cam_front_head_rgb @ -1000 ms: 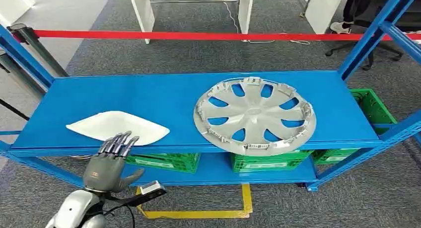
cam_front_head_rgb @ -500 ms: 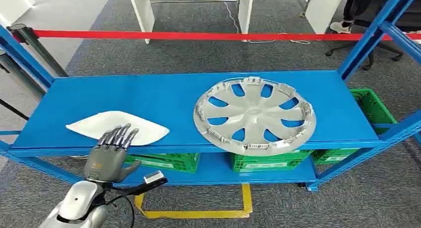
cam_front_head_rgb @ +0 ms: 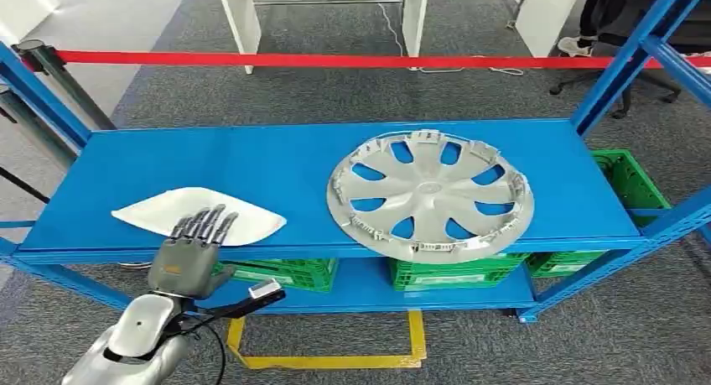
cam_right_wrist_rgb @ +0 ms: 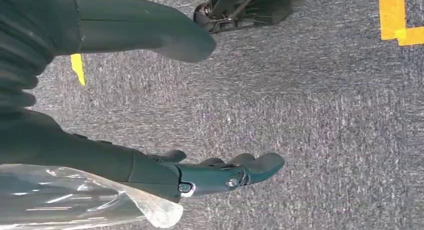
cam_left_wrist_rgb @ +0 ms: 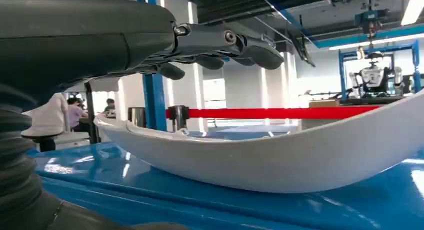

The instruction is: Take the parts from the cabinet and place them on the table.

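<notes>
Left hand (cam_front_head_rgb: pixel 189 252), fingers spread and holding nothing, hovers over the near edge of the white curved part (cam_front_head_rgb: pixel 198 210) (a shallow, smooth shell), which could slide away across the blue shelf (cam_front_head_rgb: pixel 268 154) if nudged before it is gripped.

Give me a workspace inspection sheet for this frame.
Surface: blue shelf, level.
Job's things: white panel near the front left edge; hubcap on the right, overhanging the front edge.
Clutter: nothing seen.
Hands: left hand open, fingers over the panel's near edge; right hand open, hanging above the floor.
Cables: black cable by the left arm.
Surroundings: green crates below, red barrier behind, a seated person far right.
</notes>
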`<action>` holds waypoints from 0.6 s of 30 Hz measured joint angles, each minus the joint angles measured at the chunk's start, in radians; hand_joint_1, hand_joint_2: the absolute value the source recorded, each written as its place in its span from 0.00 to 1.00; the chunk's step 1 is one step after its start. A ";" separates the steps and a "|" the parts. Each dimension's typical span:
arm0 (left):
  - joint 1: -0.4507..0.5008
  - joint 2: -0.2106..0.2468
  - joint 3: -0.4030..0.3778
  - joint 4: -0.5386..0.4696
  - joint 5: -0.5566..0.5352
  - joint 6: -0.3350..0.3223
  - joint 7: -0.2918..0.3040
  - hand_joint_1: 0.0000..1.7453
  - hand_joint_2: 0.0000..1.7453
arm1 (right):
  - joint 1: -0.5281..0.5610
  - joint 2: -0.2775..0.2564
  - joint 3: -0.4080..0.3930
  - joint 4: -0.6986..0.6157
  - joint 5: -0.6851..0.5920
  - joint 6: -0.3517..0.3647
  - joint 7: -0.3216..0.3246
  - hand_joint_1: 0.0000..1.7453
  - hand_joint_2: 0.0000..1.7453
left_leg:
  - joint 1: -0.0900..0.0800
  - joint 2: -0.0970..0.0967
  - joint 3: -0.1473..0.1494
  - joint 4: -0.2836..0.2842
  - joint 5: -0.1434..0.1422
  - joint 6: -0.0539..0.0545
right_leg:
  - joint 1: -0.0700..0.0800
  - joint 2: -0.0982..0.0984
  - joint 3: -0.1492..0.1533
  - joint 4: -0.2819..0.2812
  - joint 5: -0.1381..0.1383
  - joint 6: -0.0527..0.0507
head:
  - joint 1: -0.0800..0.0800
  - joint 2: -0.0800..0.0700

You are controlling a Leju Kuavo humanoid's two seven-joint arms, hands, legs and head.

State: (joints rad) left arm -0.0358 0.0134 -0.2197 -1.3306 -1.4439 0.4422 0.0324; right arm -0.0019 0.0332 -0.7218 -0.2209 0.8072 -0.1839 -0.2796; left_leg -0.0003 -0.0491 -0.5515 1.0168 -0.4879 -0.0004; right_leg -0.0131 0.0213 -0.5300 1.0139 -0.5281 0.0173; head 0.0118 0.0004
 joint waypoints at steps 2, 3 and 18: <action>-0.016 0.000 0.000 0.013 -0.008 -0.009 0.012 0.00 1.00 | -0.002 0.000 0.000 0.000 0.010 0.002 0.000 0.00 1.00 | 0.000 0.000 0.000 0.000 0.000 0.000 | 0.000 0.000 0.000 0.000 0.000 0.000 | 0.000 0.000; -0.024 0.000 0.000 0.021 -0.011 -0.013 0.017 0.00 1.00 | -0.003 0.000 0.000 0.000 0.015 0.003 0.000 0.00 1.00 | 0.000 0.000 0.000 0.000 0.000 0.000 | 0.000 0.000 0.000 0.000 0.000 0.000 | 0.000 0.000; -0.080 0.000 0.001 0.083 -0.021 -0.028 0.042 0.00 1.00 | -0.011 0.000 0.003 0.001 0.032 0.009 0.001 0.00 1.00 | 0.000 0.000 0.000 0.000 0.000 0.000 | 0.000 0.000 0.000 0.000 0.000 0.000 | 0.000 0.000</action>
State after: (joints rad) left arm -0.1155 0.0134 -0.2190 -1.2478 -1.4645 0.4143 0.0744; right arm -0.0132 0.0332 -0.7187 -0.2201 0.8392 -0.1747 -0.2789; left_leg -0.0003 -0.0491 -0.5515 1.0168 -0.4878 -0.0004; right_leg -0.0131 0.0214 -0.5299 1.0140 -0.5279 0.0174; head 0.0118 0.0004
